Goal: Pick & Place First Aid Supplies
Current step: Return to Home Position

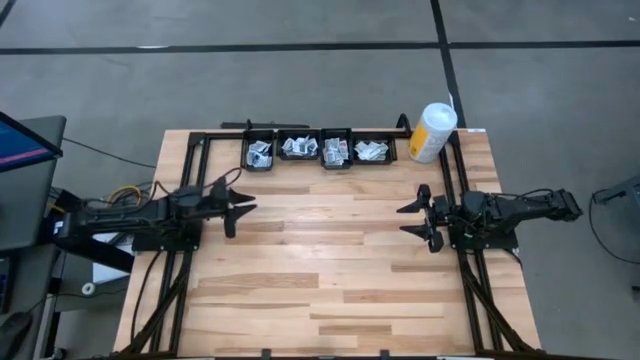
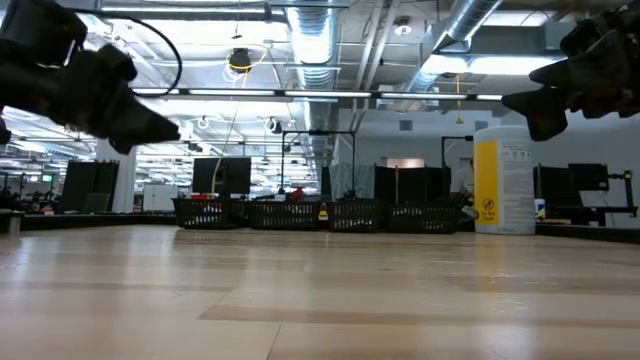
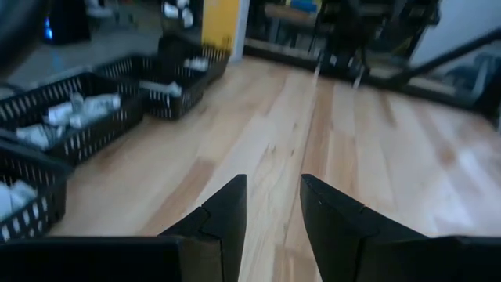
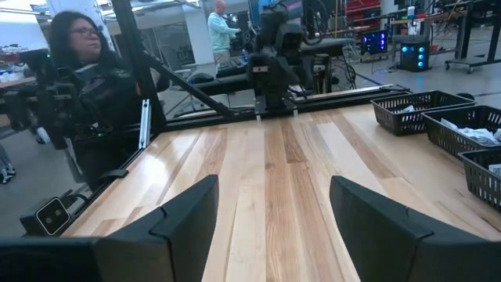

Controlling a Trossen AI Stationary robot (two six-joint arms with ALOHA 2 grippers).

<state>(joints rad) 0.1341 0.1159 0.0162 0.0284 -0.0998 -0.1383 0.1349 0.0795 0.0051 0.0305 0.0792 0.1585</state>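
The little first aid packets point(image 1: 336, 151) all lie inside four black bins point(image 1: 322, 133). The bins stand side by side in a row at the far edge of the wooden table point(image 1: 330, 270). We see white packets in every bin. Just beside the bin on the right end stands a tall white and yellow canister point(image 1: 432, 132), upright. The left gripper point(image 1: 243, 207) hangs over the left side of the table, well apart from the bins, and points toward the middle. Its two fingers are open only a little, with a thin gap between them, and they hold nothing. The right gripper point(image 1: 402, 220) hangs over the right side and faces the left one across the table. Its fingers are spread wide, and they hold nothing too. From table height we see both grippers up in the air, not touching the wood. Past the near edge of the table is a person point(image 4: 86, 86) in dark clothes, and someone else stands farther back in the room.
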